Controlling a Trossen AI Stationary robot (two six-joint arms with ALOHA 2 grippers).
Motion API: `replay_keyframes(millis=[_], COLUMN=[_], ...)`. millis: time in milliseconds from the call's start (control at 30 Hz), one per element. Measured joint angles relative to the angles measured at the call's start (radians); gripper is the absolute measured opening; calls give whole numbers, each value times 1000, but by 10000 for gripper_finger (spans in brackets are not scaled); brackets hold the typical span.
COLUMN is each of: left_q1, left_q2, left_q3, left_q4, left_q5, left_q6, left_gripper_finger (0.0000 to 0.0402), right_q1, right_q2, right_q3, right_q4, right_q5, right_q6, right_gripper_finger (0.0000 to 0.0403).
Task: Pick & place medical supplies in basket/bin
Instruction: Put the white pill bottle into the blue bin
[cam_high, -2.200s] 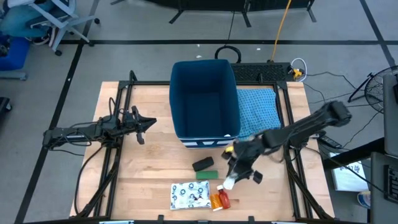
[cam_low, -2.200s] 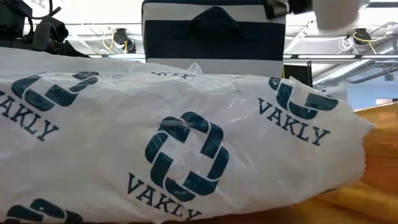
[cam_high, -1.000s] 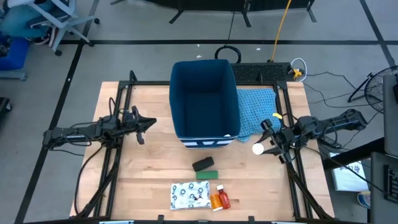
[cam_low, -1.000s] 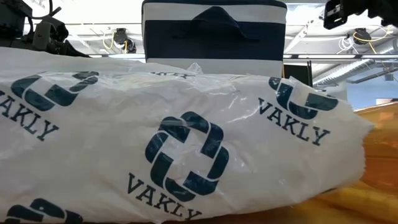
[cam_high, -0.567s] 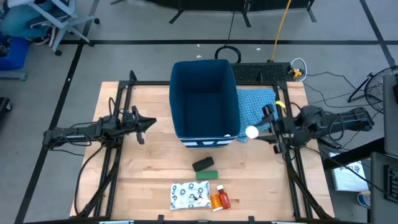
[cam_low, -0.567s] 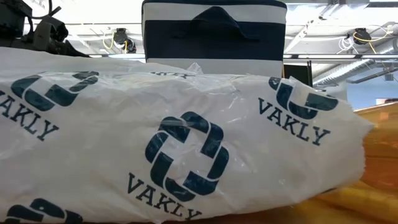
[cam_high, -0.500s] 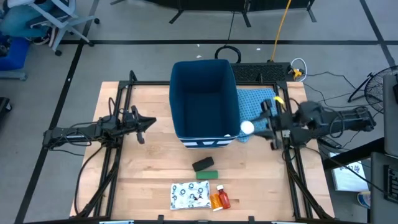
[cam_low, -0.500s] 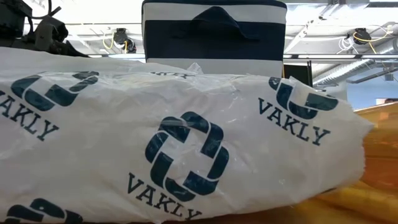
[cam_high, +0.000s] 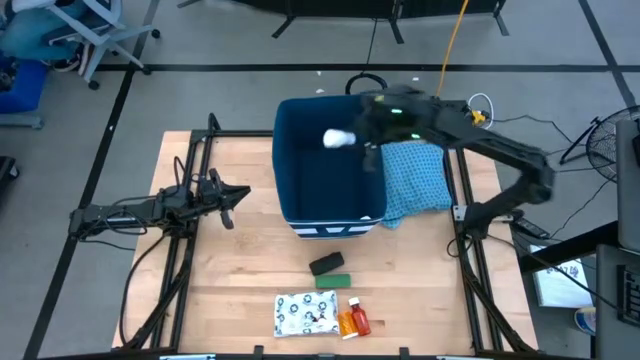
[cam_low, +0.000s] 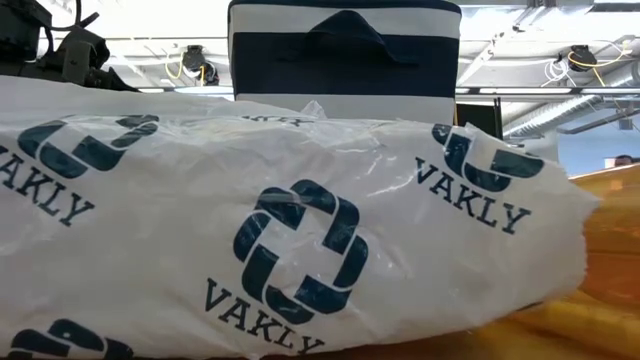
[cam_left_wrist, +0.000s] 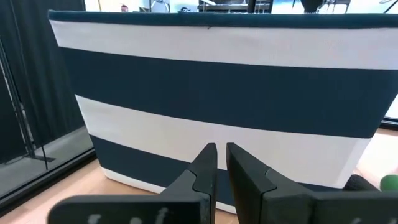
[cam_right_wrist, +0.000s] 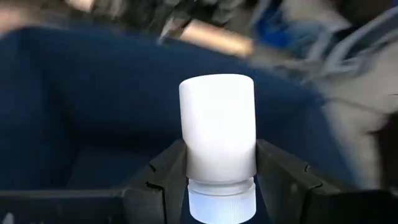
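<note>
Above the centre of the high view, over the open mouth of the dark blue bin (cam_high: 330, 160), my right gripper (cam_high: 358, 135) pinches the small white bottle (cam_high: 338, 138) between its fingers (cam_right_wrist: 165, 171), cap end toward my wrist. The risk from here, as I judge it: if I let go while swinging, the bottle could glance off the bin's rim or far wall and bounce out onto the light blue cloth (cam_high: 420, 180) at the bin's right. A loose hold on that smooth body could also let it slip early. My right arm reaches in from the frame's right, bent at the elbow, forearm stretched leftward across the bin's upper right corner. My left gripper (cam_high: 232, 203) waits at middle left, jaws pressed nearly together on nothing, pointing at the bin's striped wall.
</note>
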Motion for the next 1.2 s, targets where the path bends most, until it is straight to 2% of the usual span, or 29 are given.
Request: replay_keyframes(millis=[167,300,533,900,1200], left_q1=[0,0,0,0,0], left_q2=[0,0,0,0,0], left_q3=[0,0,0,0,0], left_q4=[-1,-1,-2,-2,0], left_q5=[0,0,0,0,-1], left_q6=[17,26,3,-7,-5], left_gripper_finger=[35,35,35,35,35], right_q1=[-6,2,-7,-7,3], right_q2=[157,250,346,371,319], right_q3=[-34,-98,-201,-354,-324], right_q4=[-38,17,94,184,175], right_q5=[-98,-45,-42,-33,35], right_q6=[-101,-131,-78,-37,-74], right_gripper_finger=[156,154,157,159,153])
